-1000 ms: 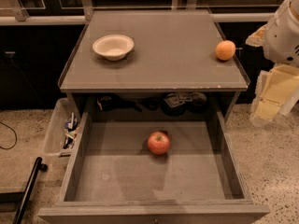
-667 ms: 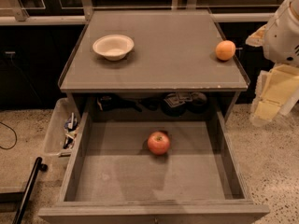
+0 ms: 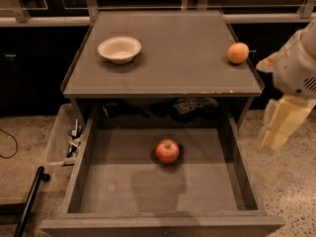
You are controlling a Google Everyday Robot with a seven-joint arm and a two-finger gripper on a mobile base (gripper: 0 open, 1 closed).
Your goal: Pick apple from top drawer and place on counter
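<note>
The red apple [image 3: 167, 150] with a yellowish patch lies on the bare bottom of the open top drawer [image 3: 94, 191], near the middle and towards the back. The counter [image 3: 173, 58] is the grey tabletop above it. My gripper [image 3: 280, 122] hangs at the right edge of the view, outside the drawer's right wall and to the right of the counter's right front corner. It is well apart from the apple and holds nothing that I can see.
A white bowl [image 3: 119, 49] sits on the counter's left side and an orange round fruit [image 3: 238, 53] on its right edge. A clear plastic bin of clutter [image 3: 64, 139] stands left of the drawer. A black pole [image 3: 30, 199] leans at the lower left. Speckled floor lies on both sides.
</note>
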